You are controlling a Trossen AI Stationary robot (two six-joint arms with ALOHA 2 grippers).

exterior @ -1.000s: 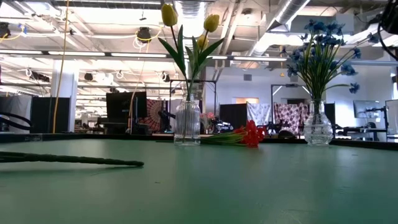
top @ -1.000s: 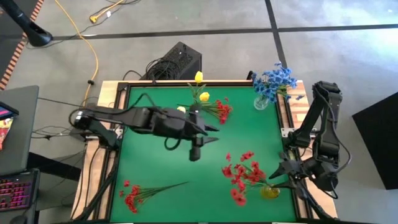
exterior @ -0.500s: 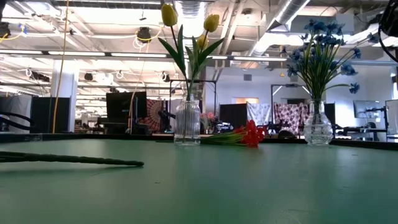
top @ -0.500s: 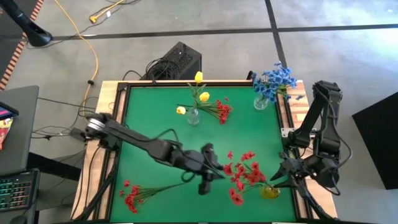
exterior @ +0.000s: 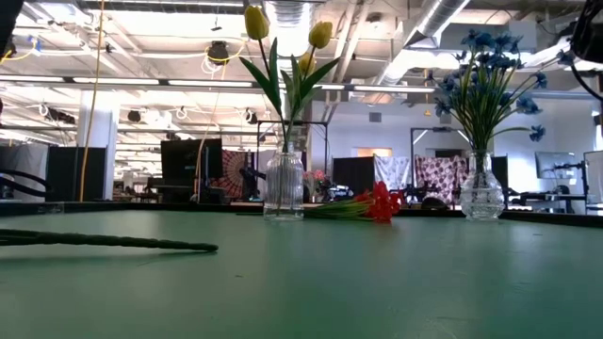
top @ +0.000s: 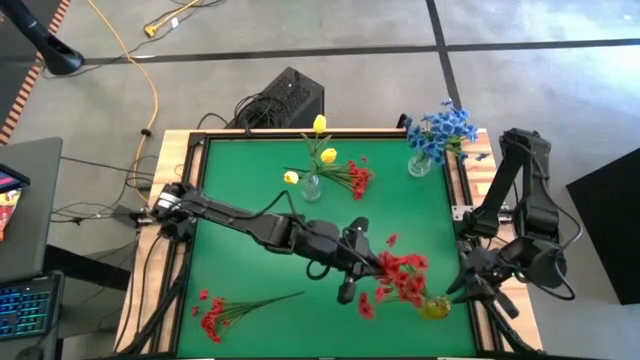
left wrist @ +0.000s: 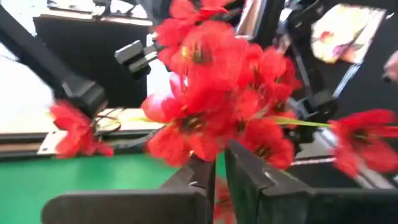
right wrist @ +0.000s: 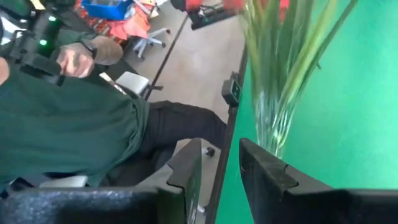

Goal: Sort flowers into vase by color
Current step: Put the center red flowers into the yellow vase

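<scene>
High view: the left pincer (top: 347,291) sits right of centre in the lower half of the frame, over the green worktop (top: 240,225), just beside the red blooms (top: 400,280) standing in a vase (top: 434,308) at the lower right. The right pincer (top: 470,288) is at the lower right edge, just beside that vase. A loose red sprig (top: 230,310) lies at the lower left. Yellow tulips (top: 320,150) stand in a vase at upper centre with another red sprig (top: 352,178) lying beside them. Blue flowers (top: 438,132) fill a vase at the upper right.

Low view: tulip vase (exterior: 284,185) at centre, blue-flower vase (exterior: 481,188) at right, a green stem (exterior: 104,243) lying at left.

Left wrist view: the fingers (left wrist: 245,177) are nearly closed; red blooms fill the frame directly ahead. Whether they grip a stem cannot be determined.

Right wrist view: the fingers (right wrist: 261,168) stand apart, holding nothing; green stems (right wrist: 283,68) in clear glass lie just ahead. A seated person (right wrist: 68,130) appears at left.
</scene>
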